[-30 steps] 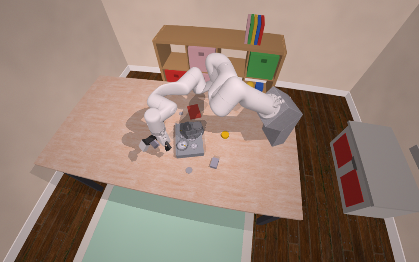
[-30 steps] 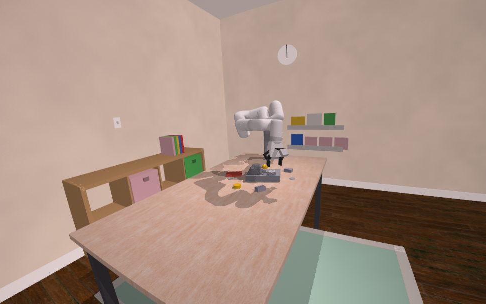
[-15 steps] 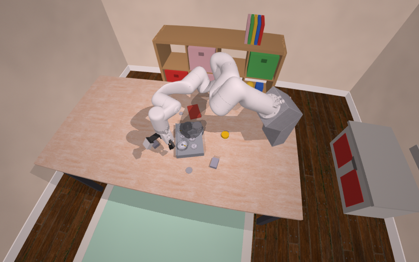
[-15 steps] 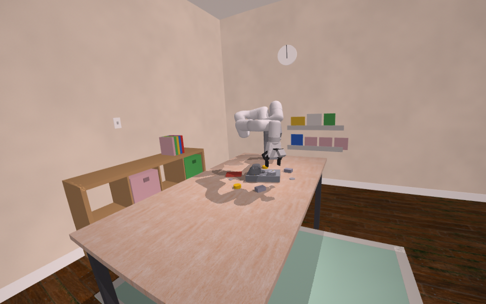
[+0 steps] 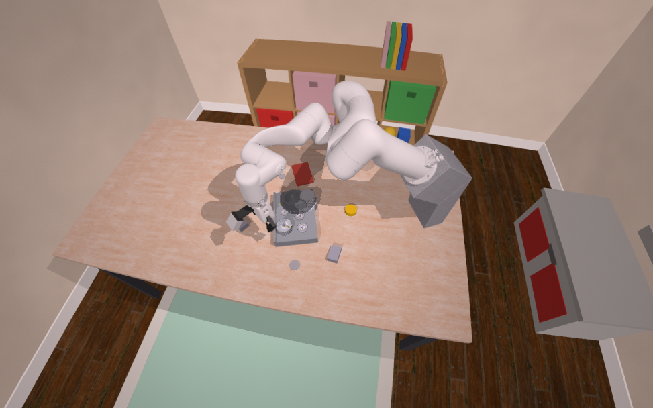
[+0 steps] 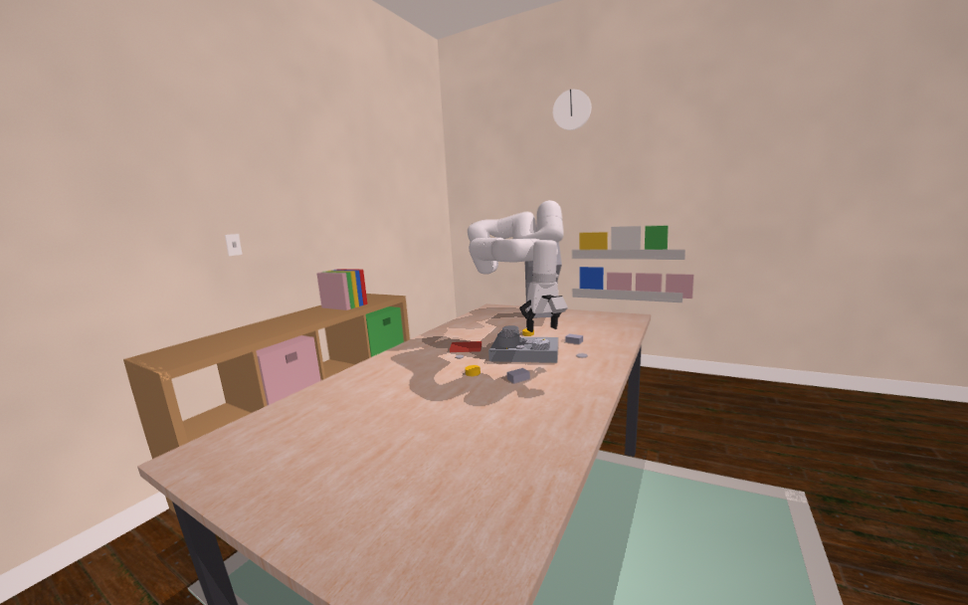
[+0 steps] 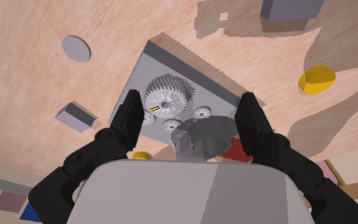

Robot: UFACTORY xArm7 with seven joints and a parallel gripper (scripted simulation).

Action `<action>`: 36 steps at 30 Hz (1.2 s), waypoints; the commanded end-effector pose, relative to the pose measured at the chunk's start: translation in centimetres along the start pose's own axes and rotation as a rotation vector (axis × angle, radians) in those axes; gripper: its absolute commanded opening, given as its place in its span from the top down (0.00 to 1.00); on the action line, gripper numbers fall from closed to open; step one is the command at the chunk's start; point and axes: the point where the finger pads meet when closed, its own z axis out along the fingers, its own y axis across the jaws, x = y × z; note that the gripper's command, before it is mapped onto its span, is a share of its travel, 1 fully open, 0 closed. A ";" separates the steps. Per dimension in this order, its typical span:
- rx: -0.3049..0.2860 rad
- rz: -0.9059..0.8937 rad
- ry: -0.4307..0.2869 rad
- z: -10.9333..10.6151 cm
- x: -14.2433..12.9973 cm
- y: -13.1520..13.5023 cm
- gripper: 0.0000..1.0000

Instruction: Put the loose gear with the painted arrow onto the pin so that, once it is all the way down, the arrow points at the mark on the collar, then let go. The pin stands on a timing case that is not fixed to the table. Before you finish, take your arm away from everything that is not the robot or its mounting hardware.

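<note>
This is a room in a home, set up as a small hobby or study space. Plain beige walls meet a dark wooden plank floor (image 6: 811,466) with white skirting boards. A long wooden worktop (image 6: 397,481) on dark legs stands in the middle, over a pale green rug (image 5: 247,364). Against one wall is a low wooden cube shelf unit (image 5: 339,56) holding pink, green and red storage bins and a row of coloured books (image 5: 397,45). A round wall clock (image 6: 571,108), a light switch (image 6: 233,244) and two wall shelves (image 6: 626,255) with coloured boxes complete the domestic look, along with a grey cabinet (image 5: 597,263) with red drawer fronts.
</note>
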 end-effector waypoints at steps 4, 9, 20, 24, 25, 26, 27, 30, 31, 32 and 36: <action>0.007 0.016 0.000 0.0 -1.0 -0.3 0.00; 0.007 0.016 0.000 0.0 -1.0 -0.3 0.00; 0.015 0.031 -0.002 0.1 -1.8 -0.6 0.00; 0.019 0.037 -0.002 0.1 -2.2 -0.7 0.00; 0.019 0.037 -0.002 0.1 -2.2 -0.7 0.00; 0.019 0.037 -0.002 0.1 -2.2 -0.7 0.00; 0.019 0.037 -0.002 0.1 -2.2 -0.7 0.00; 0.023 0.044 -0.002 0.1 -2.6 -0.9 0.00; 0.026 0.050 -0.002 0.1 -2.9 -1.0 0.00; 0.026 0.050 -0.002 0.1 -2.9 -1.0 0.00; 0.026 0.050 -0.002 0.1 -2.9 -1.0 0.00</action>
